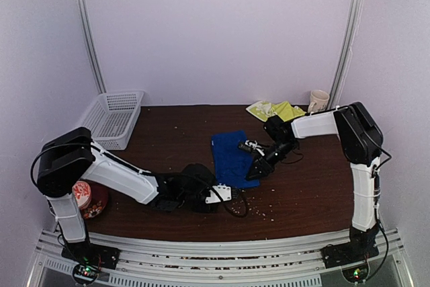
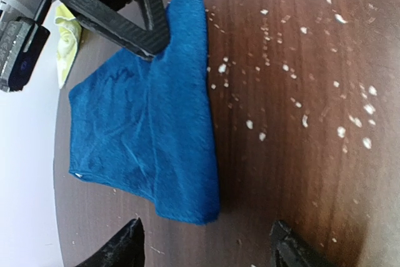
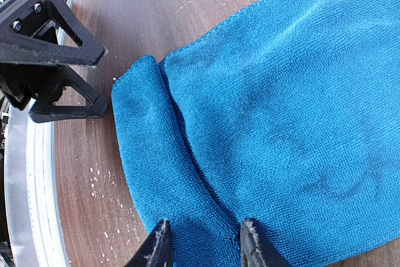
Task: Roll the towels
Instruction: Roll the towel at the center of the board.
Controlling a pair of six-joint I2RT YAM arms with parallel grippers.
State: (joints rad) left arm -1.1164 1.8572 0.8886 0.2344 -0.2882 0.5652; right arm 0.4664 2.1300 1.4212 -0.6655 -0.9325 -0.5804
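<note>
A plain royal-blue terry towel [image 1: 230, 158] lies abt in the middle of the dark brown wood table [image 1: 302, 193], btw the two arms. The side of the blue towel nearest the arm bases is folded over into a soft, thick roll, and the rest lies flat. The right gripper [image 3: 203, 242] is at the right end of that roll. The roll sits btw its black fingers [image 3: 159, 248], which press on it from both sides, so they're clamped on the blue towel. The left gripper [image 2: 206, 248] is low over the table, just beside the left end of the roll and pointing at it. Its fingers [image 2: 128, 245] are wide apart w/ only bare table btw them, and a small gap shows btw them and the cloth. The small yellow-green towel w/ a pale white pattern [image 1: 275, 110] lies crumpled at the far edge of the table, well apart from the blue towel. A cream mug [image 1: 318, 101] stands just right of the yellow-green towel. A white plastic basket w/ holes in its sides [image 1: 114, 117] sits at the far left corner. Lots of little white crumbs [image 2: 300, 117] are scattered on the wood near the roll.
</note>
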